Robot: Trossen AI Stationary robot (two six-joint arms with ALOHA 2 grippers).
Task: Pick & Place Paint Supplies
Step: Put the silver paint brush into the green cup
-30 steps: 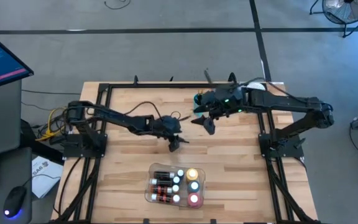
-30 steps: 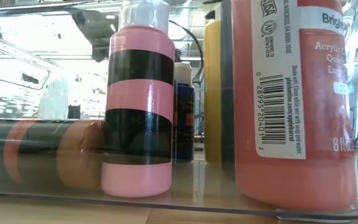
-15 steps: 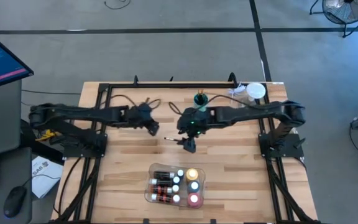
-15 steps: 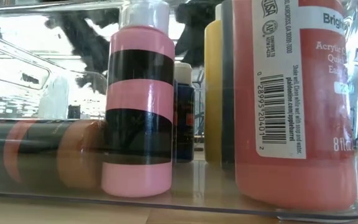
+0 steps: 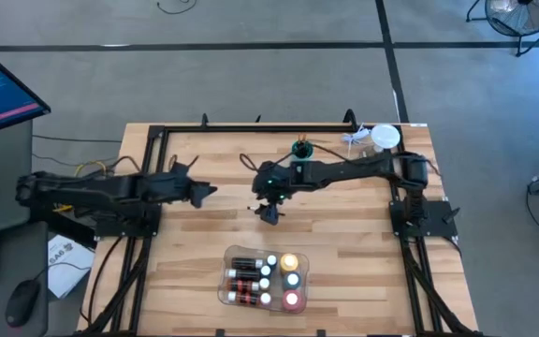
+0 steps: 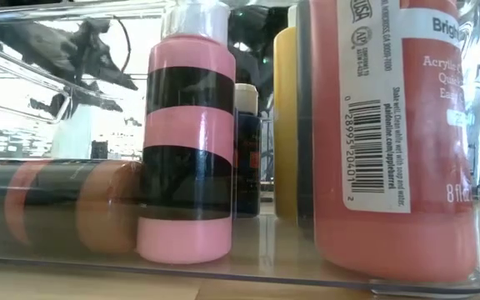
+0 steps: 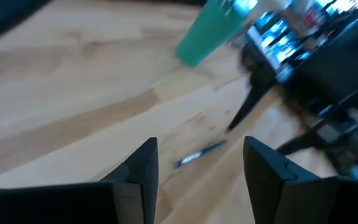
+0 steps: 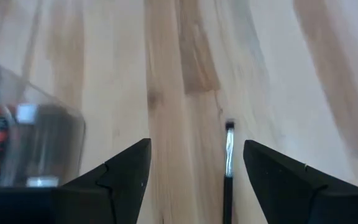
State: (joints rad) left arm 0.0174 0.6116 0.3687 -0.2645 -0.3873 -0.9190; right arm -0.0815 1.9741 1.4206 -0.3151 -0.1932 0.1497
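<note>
In the high view the right gripper hangs near the centre of the frame over the bare table, above the clear tray of bottles at lower centre; the left gripper waits left of centre, and the teal cup stands just above the right arm. The brush can just be made out there. The low view looks through the tray wall at a pink bottle with black bands, a red bottle filling the right side and a yellow bottle between them, all upright. In the left wrist view the fingers stand wide with nothing between them; a thin paint brush lies flat on the wood at middle frame, the cup at the top. In the right wrist view the fingers are spread wide and empty, the brush lying between them at lower centre, the tray's corner at the left edge. The brush looks light, stiff and slender, likely to roll or skid on smooth wood; taking it across the handle near mid-length, fingers pressed close to the table, seems safest.
</note>
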